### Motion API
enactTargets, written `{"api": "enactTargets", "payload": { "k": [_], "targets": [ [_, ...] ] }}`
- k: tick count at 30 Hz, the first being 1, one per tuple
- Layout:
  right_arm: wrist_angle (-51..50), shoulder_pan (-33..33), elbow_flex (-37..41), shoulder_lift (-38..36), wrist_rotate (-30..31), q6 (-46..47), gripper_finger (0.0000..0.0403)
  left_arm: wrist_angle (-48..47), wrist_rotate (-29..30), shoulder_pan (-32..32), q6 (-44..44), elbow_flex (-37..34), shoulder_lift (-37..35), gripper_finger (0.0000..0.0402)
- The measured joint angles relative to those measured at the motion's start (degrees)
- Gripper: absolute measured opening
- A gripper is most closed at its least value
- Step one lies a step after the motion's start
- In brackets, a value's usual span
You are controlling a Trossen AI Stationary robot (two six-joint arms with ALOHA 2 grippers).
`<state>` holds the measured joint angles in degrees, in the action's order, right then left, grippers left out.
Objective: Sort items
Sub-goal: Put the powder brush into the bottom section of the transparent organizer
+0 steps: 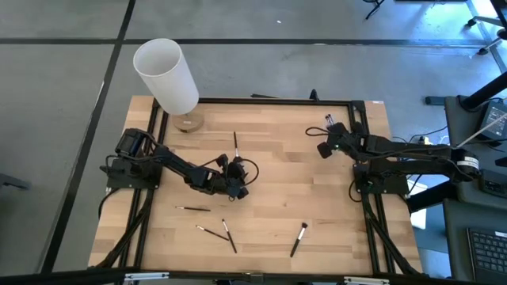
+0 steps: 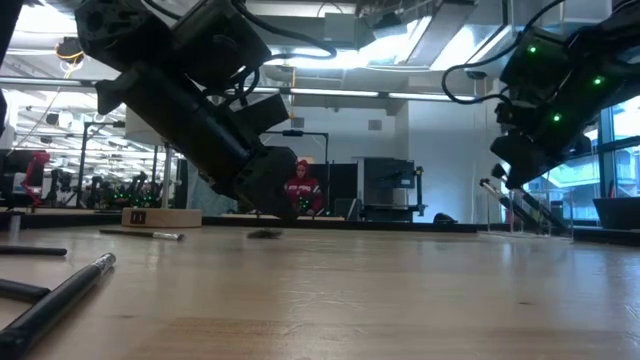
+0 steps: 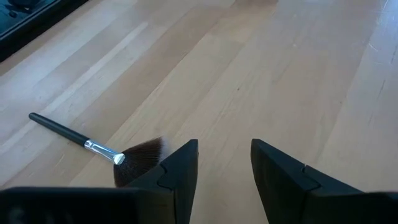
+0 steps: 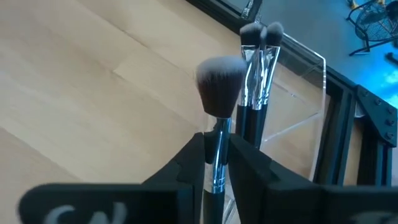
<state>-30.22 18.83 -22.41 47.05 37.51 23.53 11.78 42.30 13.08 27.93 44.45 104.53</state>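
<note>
Pale wooden planks make up the tabletop we work over, framed by black rails, with grey floor around it and a lab room behind in the low view, where a person in a red top sits far off. We can see some white lettering, partly cut off, on our right gripper. At the right rear corner we see a clear plastic holder with two dark-handled, silver-ferruled makeup brushes standing upright in it, tufts up. Our right gripper is just beside that holder and pinches the handle of a third, fuller-tufted brush, held upright with its bristles up. Our left gripper hovers low near the table's middle with its fingers spread and nothing between them; a dark fan-tipped brush lies flat just beside one finger, its handle pointing away from the gripper. More slim dark brushes lie scattered flat on the front half of the table, one angled diagonally. A large white cylinder stands on a round wooden base at the left rear corner.
</note>
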Motion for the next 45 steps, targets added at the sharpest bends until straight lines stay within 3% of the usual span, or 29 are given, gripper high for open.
{"api": "enactTargets", "payload": {
  "k": [7,13,19,27,34,45],
  "targets": [
    [-0.25,0.0,-0.53,0.02,-0.47,0.14,0.0136,0.01,0.01,0.0,0.47,0.0,-0.01,0.0143],
    [-0.65,-0.58,-6.26,-0.44,-5.77,-0.46,0.0173,0.01,0.13,-0.07,0.69,0.0,-0.01,0.0143],
    [-2.43,-6.26,-14.02,-0.52,-15.52,-4.29,0.0157,0.01,0.17,-0.07,0.5,0.0,0.0,0.0143],
    [-5.52,-15.34,-19.5,-0.48,-14.6,1.63,0.0117,0.03,0.2,-0.07,0.48,0.0,0.0,0.0143],
    [-7.65,-20.31,-19.71,-0.21,-15.2,6.33,0.011,0.05,0.17,-0.07,0.48,0.0,0.0,0.0143],
    [-33.35,-19.08,-19.71,-0.17,-14.29,19.8,0.0109,0.34,0.84,-0.07,0.45,0.0,-0.01,0.0143]
  ]
}}
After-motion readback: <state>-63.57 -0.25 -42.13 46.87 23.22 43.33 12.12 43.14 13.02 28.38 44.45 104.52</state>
